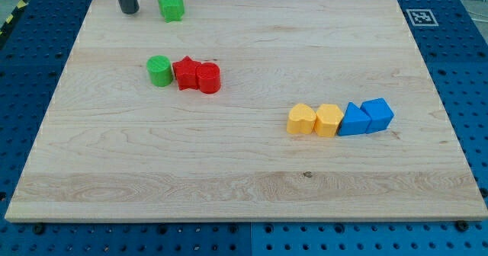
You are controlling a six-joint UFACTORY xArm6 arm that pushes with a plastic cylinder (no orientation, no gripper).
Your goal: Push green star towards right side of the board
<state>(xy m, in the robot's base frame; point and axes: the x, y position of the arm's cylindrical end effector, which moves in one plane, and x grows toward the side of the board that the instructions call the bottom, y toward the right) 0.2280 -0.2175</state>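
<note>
Camera view, the only one I've got. Green star sits at the view's top, left of centre, close to the board's top edge. My tip is just beside it on the view's left, a narrow gap between them, not touching as far as I can tell. No fingers on this rig, just the rod, so nothing opens or shuts and nothing is held.

Progress, my read: basically nothing done yet. The star is in the left half w/ the whole right side still ahead of it. Tip is on the correct side for a rightward shove, so approach looks done, contact and push remain.

Path to the right along the top edge looks free. Green cylinder, red star and red cylinder cluster lower down, touching in a row. Two yellow blocks and two blue blocks sit at lower right, well apart from the route.

Orientation: the star is compact, no real long axis. One of its points faces roughly up, toward the board's top edge.
</note>
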